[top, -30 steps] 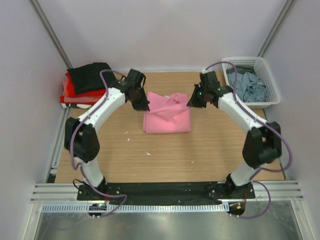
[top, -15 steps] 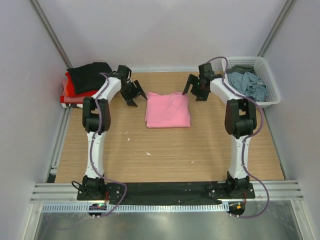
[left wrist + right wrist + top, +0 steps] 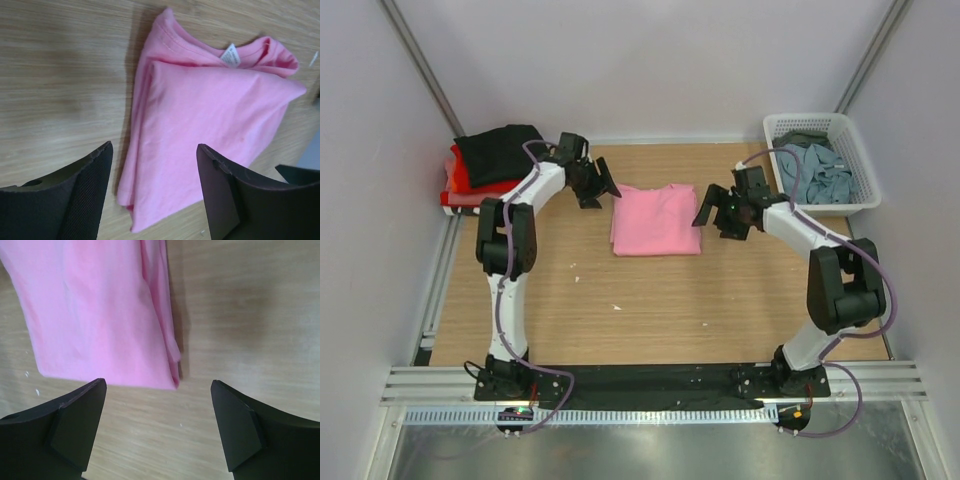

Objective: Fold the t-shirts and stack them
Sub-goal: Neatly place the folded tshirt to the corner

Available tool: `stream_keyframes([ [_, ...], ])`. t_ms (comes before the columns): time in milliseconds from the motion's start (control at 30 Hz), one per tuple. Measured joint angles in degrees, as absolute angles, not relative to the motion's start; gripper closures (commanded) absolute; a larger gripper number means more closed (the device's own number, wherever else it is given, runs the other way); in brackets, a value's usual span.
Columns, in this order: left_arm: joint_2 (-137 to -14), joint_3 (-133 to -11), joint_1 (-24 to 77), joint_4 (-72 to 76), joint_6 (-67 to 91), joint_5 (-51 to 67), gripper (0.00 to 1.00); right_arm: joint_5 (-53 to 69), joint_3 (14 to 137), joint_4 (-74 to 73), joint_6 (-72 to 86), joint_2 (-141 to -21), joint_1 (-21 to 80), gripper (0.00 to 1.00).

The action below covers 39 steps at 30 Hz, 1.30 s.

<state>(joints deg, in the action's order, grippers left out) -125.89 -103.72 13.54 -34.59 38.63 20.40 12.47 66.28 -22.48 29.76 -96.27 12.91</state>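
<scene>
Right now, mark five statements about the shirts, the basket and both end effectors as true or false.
1. The bright pink cloth t-shirt lies folded on the wooden table. True.
2. The left end effector is shut on the pink t-shirt. False: it is open and holds nothing.
3. The right end effector is open and empty. True.
4. The white plastic lattice basket is empty. False: a crumpled grey-blue t-shirt lies in it.
5. A black t-shirt lies on top of a red t-shirt at the far left. True.
</scene>
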Motion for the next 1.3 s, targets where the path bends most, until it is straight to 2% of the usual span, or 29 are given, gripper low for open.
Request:
stream_keyframes([
  [133, -130.15, -105.51, 13.54, -33.63, 37.21, 19.27, 0.32, 13.96, 58.57, -23.11, 29.3, -88.9, 13.45, 0.08],
  [233, -133.47, -108.81, 13.54, -33.89, 36.21, 18.87, 0.36, 15.29, 54.5, -24.49, 29.1, -80.55, 14.33, 0.08],
  [400, -135.79, -112.16, 13.98, -33.08, 34.24, 17.96, 0.41, 17.47, 51.51, -26.7, 28.32, -69.19, 15.0, 0.08],
  [600, -137.73, -114.02, 15.81, -30.83, 33.89, 18.87, 0.47, 17.06, 47.77, -31.38, 26.46, -61.32, 15.0, 0.08],
  [733, -138.63, -113.97, 17.17, -28.38, 34.83, 20.51, 0.69, 16.84, 45.36, -33.56, 25.82, -59.64, 15.0, 0.08],
  [767, -138.78, -113.73, 17.37, -27.68, 35.42, 20.93, 0.86, 16.86, 45.01, -33.98, 25.76, -59.51, 15.0, 0.08],
  [833, -139.13, -113.49, 17.56, -27.11, 36.21, 21.58, 1.0, 16.86, 44.73, -34.68, 25.58, -59.48, 15.0, 0.08],
  [1100, -139.33, -114.45, 17.54, -28.34, 36.93, 22.52, 1.0, 17.08, 44.71, -34.98, 25.23, -58.98, 15.0, 0.08],
  [1300, -139.22, -125.93, 16.91, -39.79, 35.2, 19.62, 1.0, 17.37, 44.71, -34.98, 25.15, -56.25, 15.0, 0.08],
])
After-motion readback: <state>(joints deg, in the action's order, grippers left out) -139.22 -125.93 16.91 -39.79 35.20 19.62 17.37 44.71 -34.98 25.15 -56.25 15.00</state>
